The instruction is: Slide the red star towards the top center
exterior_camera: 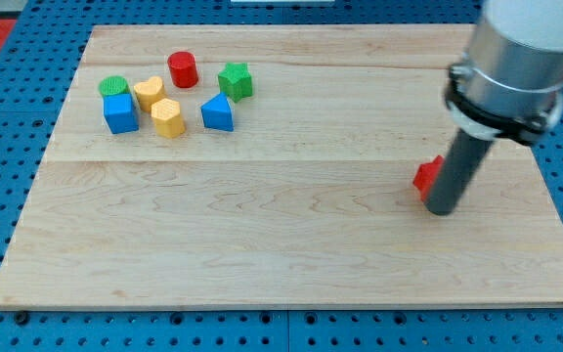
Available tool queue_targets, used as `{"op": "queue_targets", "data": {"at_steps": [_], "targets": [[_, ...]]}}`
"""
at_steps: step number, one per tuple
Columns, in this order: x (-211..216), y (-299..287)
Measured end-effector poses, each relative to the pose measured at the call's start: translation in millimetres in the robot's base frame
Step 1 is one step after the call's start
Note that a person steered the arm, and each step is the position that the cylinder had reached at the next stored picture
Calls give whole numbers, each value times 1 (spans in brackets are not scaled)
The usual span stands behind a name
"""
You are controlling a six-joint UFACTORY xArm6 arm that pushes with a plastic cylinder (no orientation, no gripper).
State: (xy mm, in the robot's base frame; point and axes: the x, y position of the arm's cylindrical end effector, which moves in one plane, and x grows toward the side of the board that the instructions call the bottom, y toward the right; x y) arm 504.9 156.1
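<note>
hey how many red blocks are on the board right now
2. A red cylinder sits at the view's top left in the cluster; the red star lies at the view's right, partly hidden behind my tip.

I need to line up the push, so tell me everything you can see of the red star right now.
The red star lies flat on the wooden board, in the view's right half and a little below mid-height. Only its left part shows: a bright red, plastic-looking block with pointed edges. The dark rod hides the rest. My tip sits right against it on the view's right and slightly lower, apparently touching. No other block is near; the rest are clustered at the view's top left.
</note>
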Motion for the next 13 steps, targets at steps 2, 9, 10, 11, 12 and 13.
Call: {"op": "queue_targets", "data": {"at_steps": [2,9,10,11,12,13], "targets": [[23,18],[-41,-30],[-64,-41],[-49,-7],[-48,17],[-96,15]]}}
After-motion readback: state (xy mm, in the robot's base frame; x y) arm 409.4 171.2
